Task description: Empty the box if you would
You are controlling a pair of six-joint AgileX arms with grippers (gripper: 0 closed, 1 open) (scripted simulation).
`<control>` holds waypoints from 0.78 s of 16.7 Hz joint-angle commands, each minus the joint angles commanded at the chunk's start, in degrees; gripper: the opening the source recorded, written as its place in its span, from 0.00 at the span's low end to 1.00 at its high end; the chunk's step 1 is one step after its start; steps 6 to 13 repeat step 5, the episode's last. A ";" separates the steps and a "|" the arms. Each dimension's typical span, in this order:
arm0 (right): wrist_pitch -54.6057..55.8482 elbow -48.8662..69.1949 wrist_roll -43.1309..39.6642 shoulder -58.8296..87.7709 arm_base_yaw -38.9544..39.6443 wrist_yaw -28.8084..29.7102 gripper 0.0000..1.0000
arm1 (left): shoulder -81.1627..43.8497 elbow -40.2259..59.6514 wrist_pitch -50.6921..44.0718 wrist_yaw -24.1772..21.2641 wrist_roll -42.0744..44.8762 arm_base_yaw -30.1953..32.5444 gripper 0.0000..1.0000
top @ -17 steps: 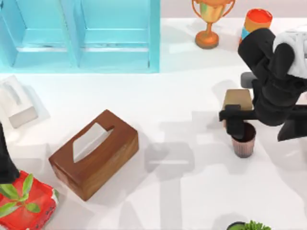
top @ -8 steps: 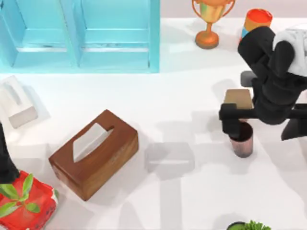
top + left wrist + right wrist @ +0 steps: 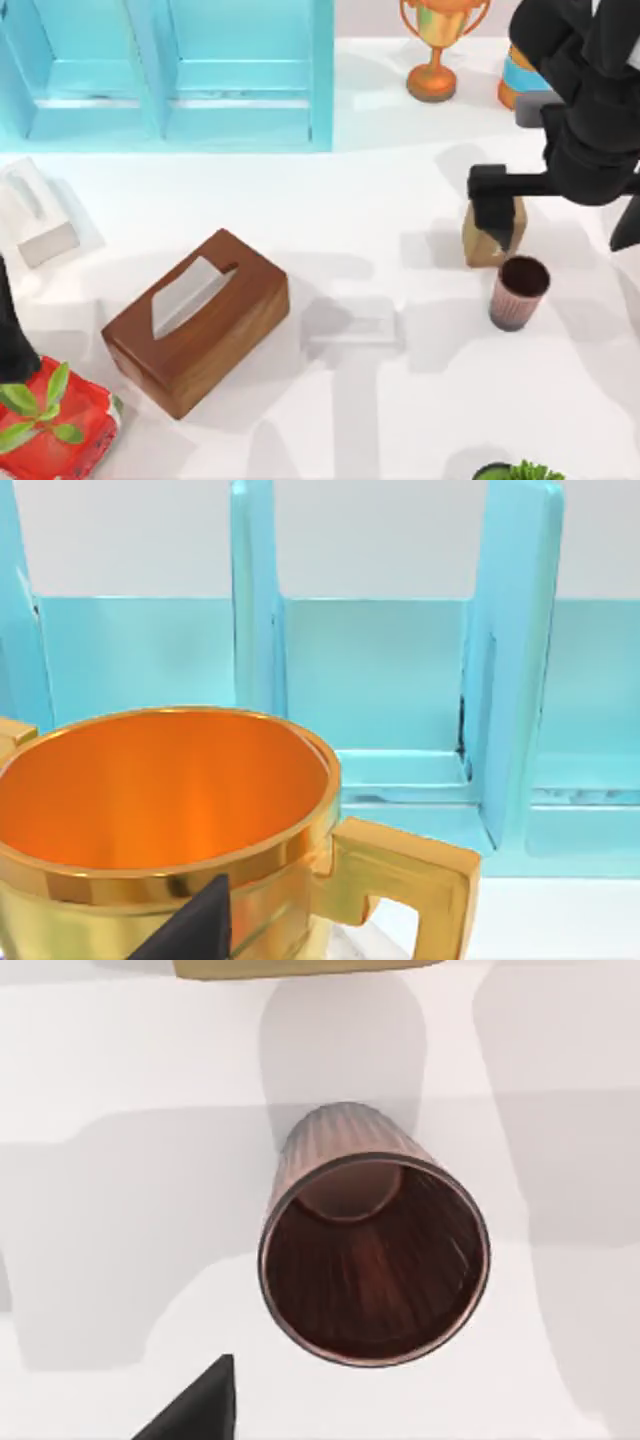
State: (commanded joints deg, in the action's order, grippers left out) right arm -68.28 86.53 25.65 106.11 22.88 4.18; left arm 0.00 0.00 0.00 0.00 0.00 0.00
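Wood, dark and polished: the tissue box (image 3: pixel 196 322) lies at the table's (image 3: pixel 340 420) left front, a white tissue (image 3: pixel 185 293) showing in its slot. A red pot with a plant (image 3: pixel 45 432) stands near its left corner, a white box (image 3: pixel 35 215) behind, and the blue shelf (image 3: pixel 165 72) at the back. Well apart on the right, the right gripper (image 3: pixel 497 215) hangs over a tan block (image 3: pixel 482 243), beside a ribbed brown cup (image 3: pixel 518 291); I cannot tell how its fingers stand. The gold trophy (image 3: pixel 437 45) stands behind.

Right arm (image 3: pixel 590 120): matte black, bulky rounded segments; left arm (image 3: pixel 12 335): the same black.
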 joint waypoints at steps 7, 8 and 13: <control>-4.62 4.25 -0.14 -1.72 -0.19 -0.12 1.00 | 0.00 0.00 0.00 0.00 0.00 0.00 1.00; -4.62 4.25 -0.14 -1.72 -0.19 -0.12 1.00 | 0.00 0.00 0.00 0.00 0.00 0.00 1.00; -4.62 4.25 -0.14 -1.72 -0.19 -0.12 1.00 | 0.00 0.00 0.00 0.00 0.00 0.00 1.00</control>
